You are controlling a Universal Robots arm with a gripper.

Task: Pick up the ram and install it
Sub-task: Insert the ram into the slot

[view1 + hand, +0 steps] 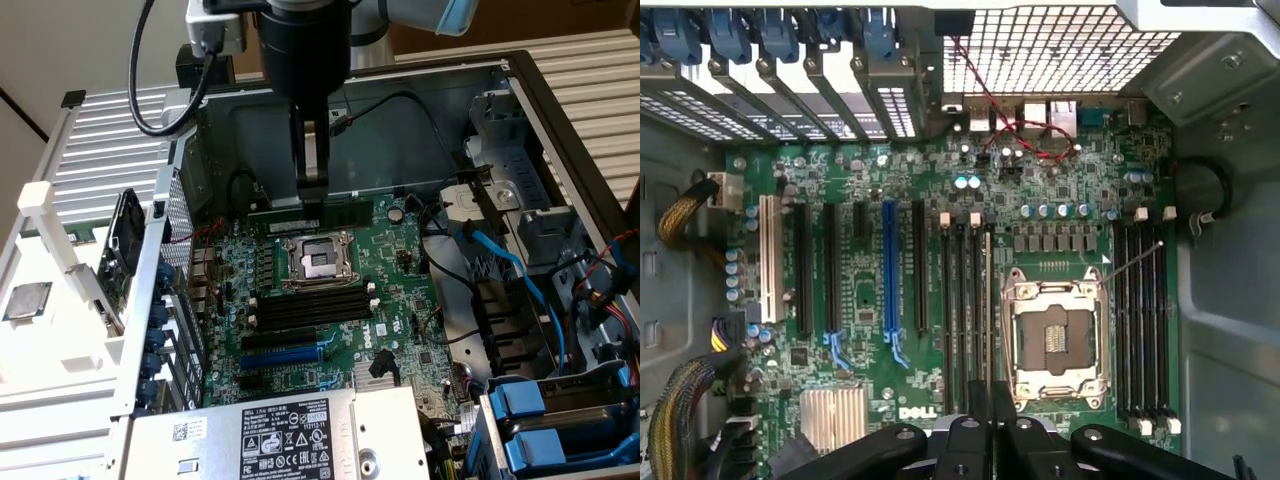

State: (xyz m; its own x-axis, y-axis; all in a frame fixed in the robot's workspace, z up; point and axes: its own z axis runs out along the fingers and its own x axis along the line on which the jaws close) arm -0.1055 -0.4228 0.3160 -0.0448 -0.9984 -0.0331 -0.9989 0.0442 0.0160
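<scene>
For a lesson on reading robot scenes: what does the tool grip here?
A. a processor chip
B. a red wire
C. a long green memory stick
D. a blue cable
C: the tool is shut on the ram, a long green stick hanging level under it above the motherboard.

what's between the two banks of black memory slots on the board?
The CPU socket, metal-framed, sits between the slot banks, seen in both views. The gripper holds the ram at one bank.
</scene>
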